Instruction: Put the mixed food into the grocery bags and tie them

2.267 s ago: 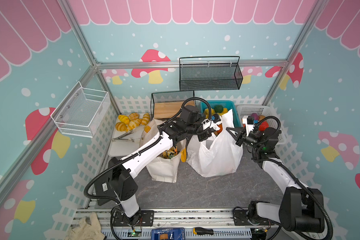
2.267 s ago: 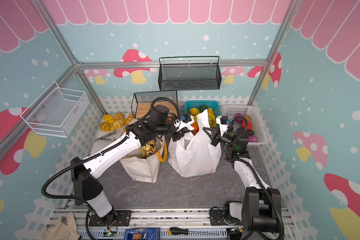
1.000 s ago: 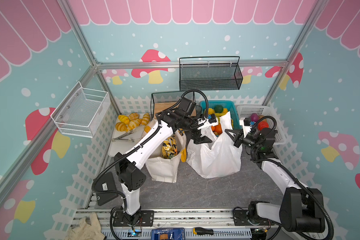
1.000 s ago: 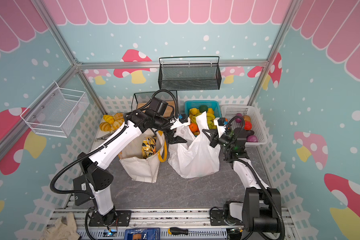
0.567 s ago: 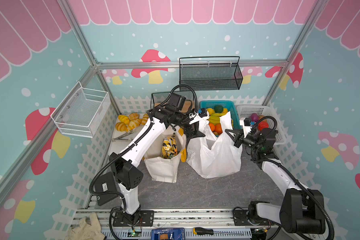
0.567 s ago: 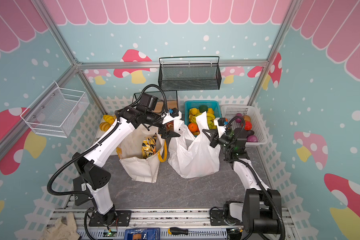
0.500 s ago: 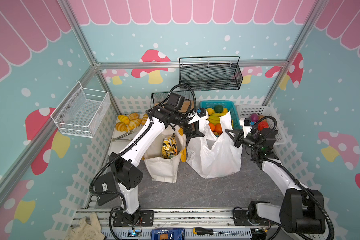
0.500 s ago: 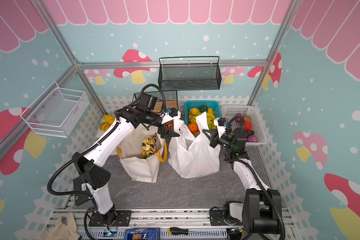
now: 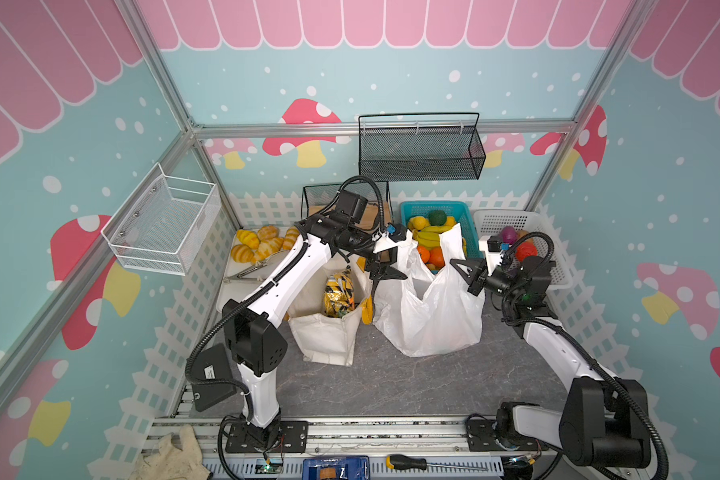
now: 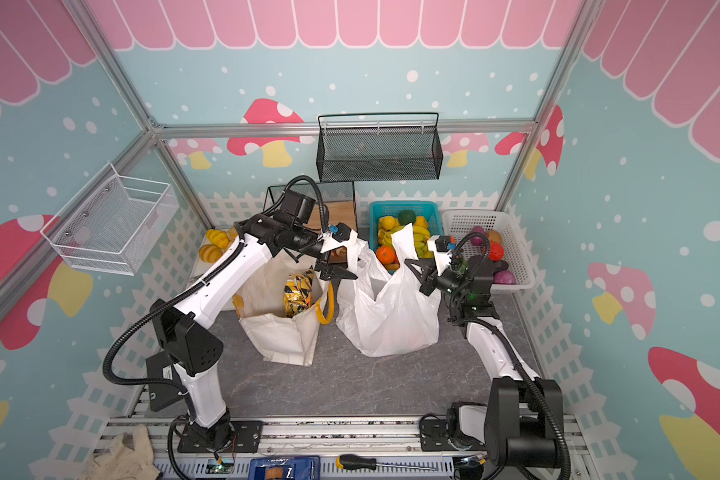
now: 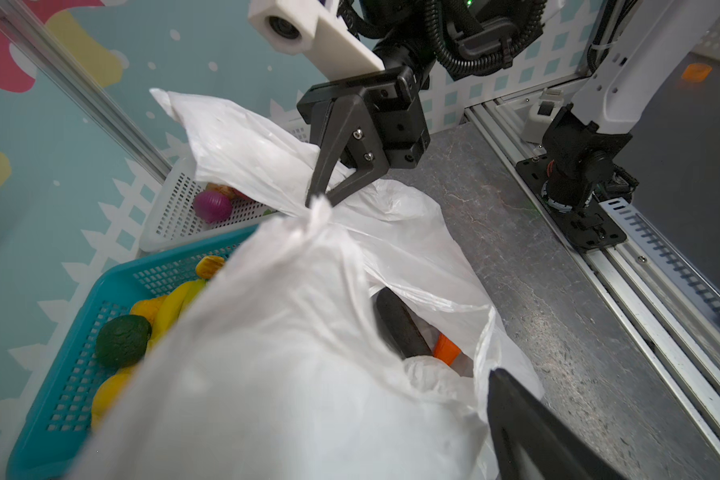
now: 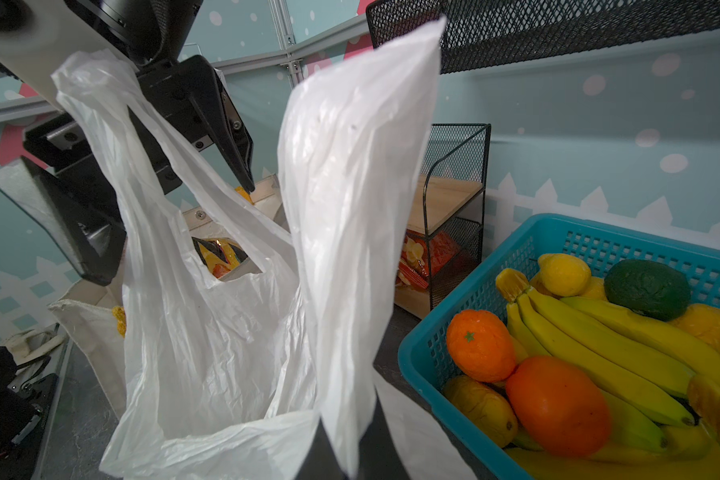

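Note:
The white plastic grocery bag (image 9: 429, 316) (image 10: 387, 320) stands mid-table with both handles raised. My right gripper (image 9: 456, 264) (image 11: 319, 199) is shut on its right handle, which rises from between the jaws (image 12: 350, 415). My left gripper (image 9: 385, 272) (image 12: 171, 232) is open, its fingers spread either side of the left handle; one finger (image 11: 524, 428) shows beside the bag's mouth. Inside lie a dark eggplant (image 11: 400, 328) and an orange piece (image 11: 447, 349). The cream canvas tote (image 9: 325, 336) stands to the left with a gold-black packet (image 9: 337, 291) in it.
Behind the bags are a teal fruit basket (image 9: 462, 208), a white basket (image 9: 495, 216) of toy vegetables and a black shelf (image 12: 454, 199) holding an orange packet. Bread rolls (image 9: 258, 245) lie back left. A black wire rack (image 9: 416, 153) hangs above.
My left gripper has drawn back leftward from over the plastic bag's mouth to its left handle. The right gripper has kept hold of the right handle in place.

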You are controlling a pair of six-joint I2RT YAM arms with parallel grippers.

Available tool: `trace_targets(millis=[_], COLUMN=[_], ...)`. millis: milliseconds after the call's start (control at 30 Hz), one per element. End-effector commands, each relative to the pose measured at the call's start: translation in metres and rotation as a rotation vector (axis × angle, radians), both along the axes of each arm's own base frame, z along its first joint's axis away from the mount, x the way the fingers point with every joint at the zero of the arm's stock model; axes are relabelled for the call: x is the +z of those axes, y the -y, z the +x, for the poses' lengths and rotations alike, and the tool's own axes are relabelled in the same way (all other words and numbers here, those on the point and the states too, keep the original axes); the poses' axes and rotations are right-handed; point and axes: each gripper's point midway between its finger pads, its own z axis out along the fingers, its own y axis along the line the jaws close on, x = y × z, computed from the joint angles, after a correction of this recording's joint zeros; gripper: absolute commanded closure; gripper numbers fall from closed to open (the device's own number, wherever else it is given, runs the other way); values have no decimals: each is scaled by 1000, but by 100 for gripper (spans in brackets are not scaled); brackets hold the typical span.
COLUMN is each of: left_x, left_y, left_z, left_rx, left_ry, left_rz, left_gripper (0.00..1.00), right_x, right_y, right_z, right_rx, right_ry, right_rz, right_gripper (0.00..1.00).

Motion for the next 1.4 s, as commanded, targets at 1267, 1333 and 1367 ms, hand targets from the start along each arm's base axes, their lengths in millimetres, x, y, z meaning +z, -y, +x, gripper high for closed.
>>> trace_targets(millis=[1267, 1333, 1367], left_x=[-39, -38, -36], left_y=[60, 62, 63], left_z=[31, 33, 33], left_rx=[311, 339, 356], left_ry=[322, 357, 375], left_rz=[141, 174, 188], left_gripper=[100, 100, 100], right_x=[0, 0, 0], right_y=[4, 2, 1], right_z=[5, 2, 0], right_rx=[-46, -27, -15], right_ry=[16, 29, 37], right_rz=[-33, -45, -50], right_gripper=[100, 100, 100])
